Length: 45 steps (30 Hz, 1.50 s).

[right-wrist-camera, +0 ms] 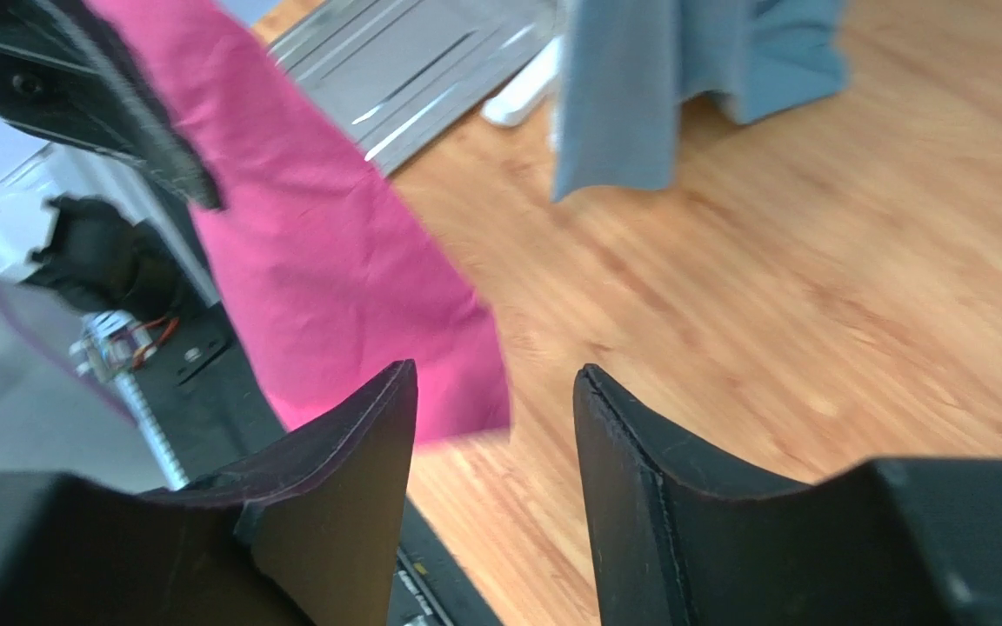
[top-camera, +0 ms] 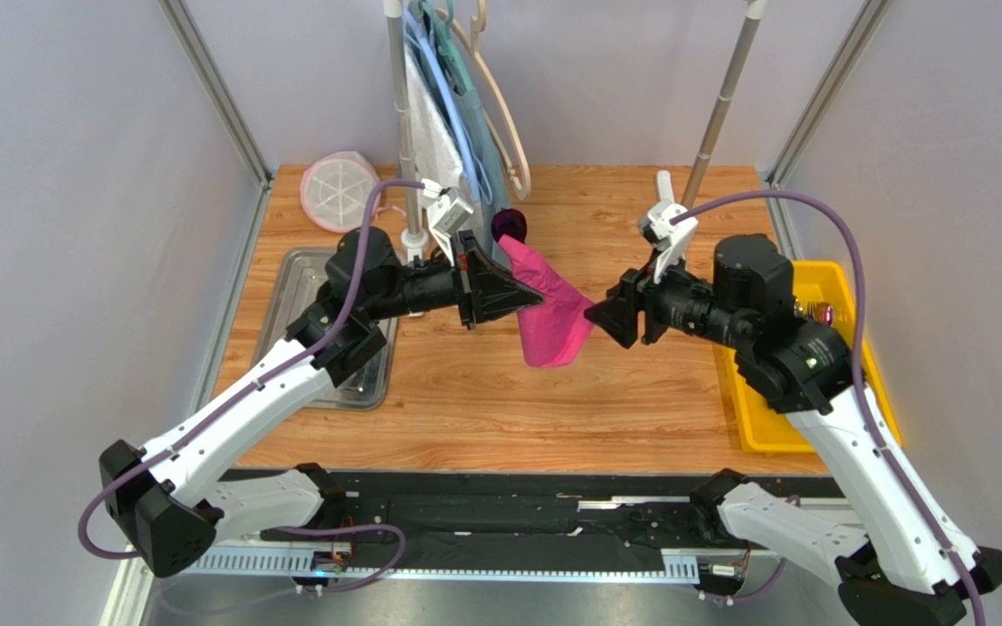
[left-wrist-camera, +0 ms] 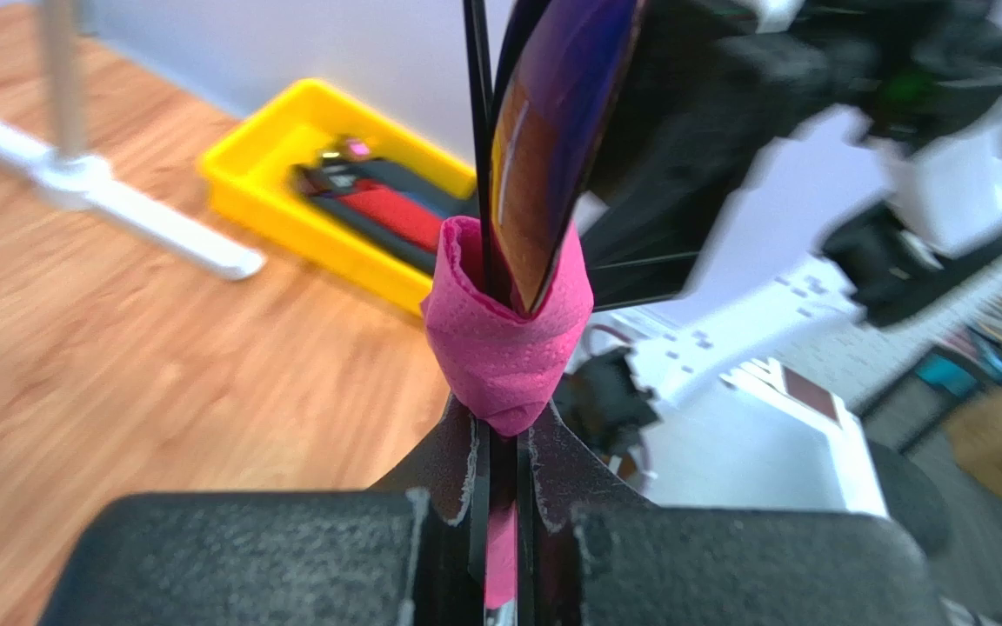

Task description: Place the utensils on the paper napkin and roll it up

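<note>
Above the tabletop (top-camera: 467, 398), the paper napkin (top-camera: 556, 320) is held in mid-air, wrapped around the utensils (left-wrist-camera: 552, 131). Left gripper (left-wrist-camera: 500, 437): jaws pressed together, napkin pinched between them, spoon bowl seen sticking out past the wrap. Right gripper (right-wrist-camera: 493, 437): jaws spread, nothing held, napkin's loose hanging flap seen just beside them.
</note>
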Each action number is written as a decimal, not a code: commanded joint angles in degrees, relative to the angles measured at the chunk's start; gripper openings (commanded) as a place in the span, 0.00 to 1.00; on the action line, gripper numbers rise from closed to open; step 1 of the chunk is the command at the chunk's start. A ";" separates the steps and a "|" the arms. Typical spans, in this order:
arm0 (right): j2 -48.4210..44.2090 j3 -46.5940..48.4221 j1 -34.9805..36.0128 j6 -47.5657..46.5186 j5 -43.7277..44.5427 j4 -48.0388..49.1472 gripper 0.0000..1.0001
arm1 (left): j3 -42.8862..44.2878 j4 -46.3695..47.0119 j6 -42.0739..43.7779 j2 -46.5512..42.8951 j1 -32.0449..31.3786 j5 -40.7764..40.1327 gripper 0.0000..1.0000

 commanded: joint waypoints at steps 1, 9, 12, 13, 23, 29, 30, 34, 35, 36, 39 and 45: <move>-2.01 4.50 -0.28 -1.98 7.17 -2.61 0.56 | 4.91 -7.10 4.76 0.39 0.14 -11.41 0.00; 1.76 3.98 -0.19 3.91 -5.48 3.61 0.70 | 6.49 -5.28 1.43 2.07 -0.12 -11.16 0.00; 4.05 3.54 0.07 6.46 -8.57 7.31 0.71 | 5.79 -0.98 -1.81 2.42 -0.12 -7.56 0.00; 4.66 3.63 0.16 6.90 -9.19 8.11 0.73 | 5.09 0.35 -2.79 2.59 -0.12 -6.67 0.00; 6.51 1.43 3.23 9.36 -17.98 14.26 0.72 | 3.77 12.75 -9.65 3.65 -0.21 1.50 0.00; 6.25 -0.68 4.29 10.42 -20.35 15.67 0.53 | 3.59 17.41 -12.20 3.74 -0.29 3.97 0.00; 6.16 -0.94 4.29 10.85 -20.62 15.85 0.50 | 3.59 17.94 -12.29 3.56 -0.30 4.23 0.00; 4.85 -2.44 4.29 12.17 -21.33 16.73 0.37 | 3.42 18.82 -12.29 3.12 -0.21 4.94 0.00; 4.50 -2.61 4.20 12.44 -21.67 17.08 0.34 | 3.33 19.00 -12.46 3.03 -0.21 4.94 0.00; 4.49 -2.70 4.29 12.70 -21.94 17.34 0.25 | 3.24 19.08 -12.64 3.03 -0.29 4.85 0.00; 4.14 -3.05 4.20 14.11 -22.38 18.31 0.00 | 3.33 19.44 -12.55 3.21 -0.21 4.94 0.00; 3.18 -1.82 4.29 12.27 -16.51 16.99 0.00 | 3.94 16.19 -11.07 2.86 -0.21 3.80 0.04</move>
